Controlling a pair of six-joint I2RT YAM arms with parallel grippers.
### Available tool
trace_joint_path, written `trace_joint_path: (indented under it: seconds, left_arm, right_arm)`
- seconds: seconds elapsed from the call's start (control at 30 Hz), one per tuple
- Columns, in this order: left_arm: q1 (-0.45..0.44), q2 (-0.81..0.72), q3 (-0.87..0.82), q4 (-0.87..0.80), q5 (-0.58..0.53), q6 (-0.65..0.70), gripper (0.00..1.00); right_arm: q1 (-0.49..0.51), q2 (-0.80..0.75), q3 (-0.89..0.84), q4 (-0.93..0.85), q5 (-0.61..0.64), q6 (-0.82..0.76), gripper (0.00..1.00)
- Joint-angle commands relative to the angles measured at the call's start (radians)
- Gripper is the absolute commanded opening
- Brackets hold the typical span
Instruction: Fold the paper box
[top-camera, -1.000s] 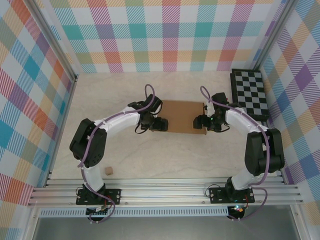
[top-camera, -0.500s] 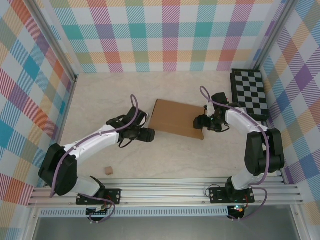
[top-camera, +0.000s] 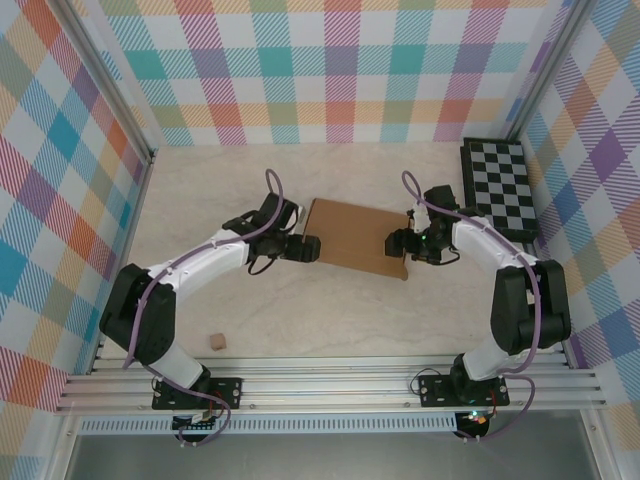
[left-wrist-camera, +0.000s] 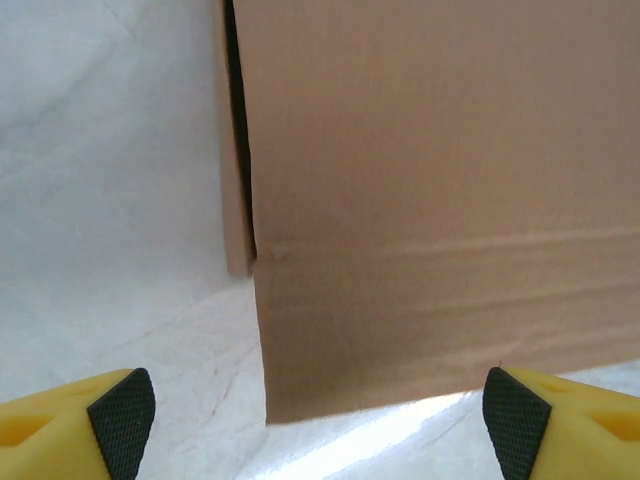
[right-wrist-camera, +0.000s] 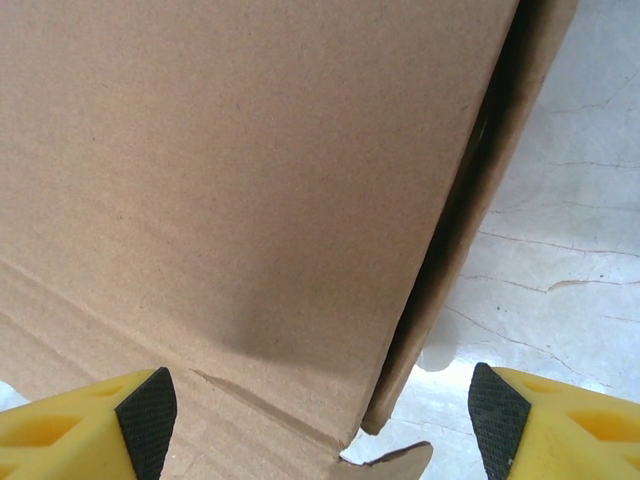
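Brown paper box (top-camera: 355, 238) was laid near the middle of the counter (top-camera: 220, 200). At its left edge the left pincer (top-camera: 309, 247) was held wide; at its right edge the right pincer (top-camera: 396, 243) was spread wide, nothing gripped.

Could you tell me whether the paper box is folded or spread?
Folded: the paper box has one panel over another, dark gap between.

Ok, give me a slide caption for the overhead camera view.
Left gripper and right gripper, both open, flank the brown paper box on the table.
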Motion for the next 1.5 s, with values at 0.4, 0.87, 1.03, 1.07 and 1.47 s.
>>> trace_joint_path:
  seconds: [0.4,0.87,1.03,1.07,1.47]
  left_arm:
    - [-0.024,0.208,0.222,-0.101,0.104,-0.059,0.89]
    - [-0.089,0.171,0.234,-0.299,-0.121,-0.068,0.90]
    - [-0.073,0.164,0.207,-0.319,-0.165,-0.067,0.91]
    - [-0.071,0.160,0.197,-0.299,-0.134,-0.077,0.91]
    - [-0.070,0.129,0.173,-0.380,-0.175,-0.123,0.90]
  right_arm:
    - [0.006,0.070,0.052,0.015,-0.104,0.022,0.80]
    - [0.006,0.131,0.176,-0.046,-0.058,-0.033,0.80]
    - [0.006,0.115,0.157,-0.056,-0.019,-0.045,0.80]
    - [0.006,0.110,0.151,-0.055,-0.015,-0.046,0.80]
    - [0.006,-0.033,0.048,-0.109,-0.020,-0.055,0.80]
